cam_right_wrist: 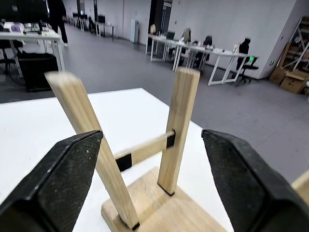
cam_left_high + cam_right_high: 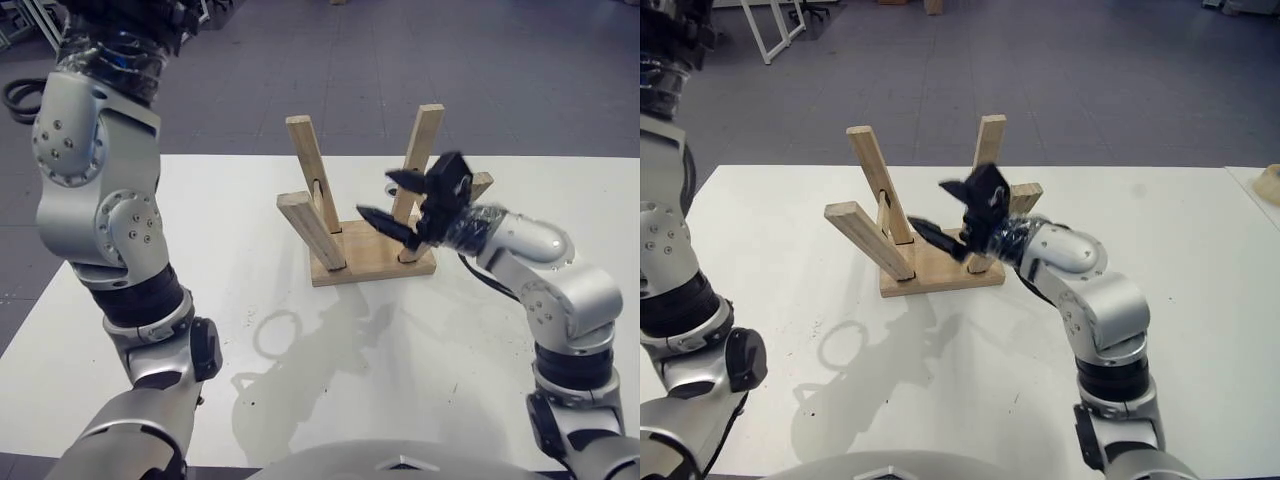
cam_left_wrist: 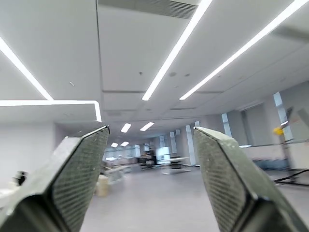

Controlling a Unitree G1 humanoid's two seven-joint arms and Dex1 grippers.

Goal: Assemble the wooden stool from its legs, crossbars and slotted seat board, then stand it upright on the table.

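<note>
Four legs [image 2: 310,165] rise from the upside-down stool [image 2: 372,264] mid-surface [image 2: 220,200], likely stiff, light wood best held by a leg near its crossbar [image 1: 145,149], where the right gripper [image 2: 378,196] hovers with fingers apart, the left gripper [image 3: 152,140] likewise parted, raised high.

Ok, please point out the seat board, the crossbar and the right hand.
seat board [image 2: 372,262], left eye view, bare upward face.
crossbar [image 1: 145,149], right wrist view, its middle.
right hand [image 2: 375,195], left eye view, between fingertips.
</note>
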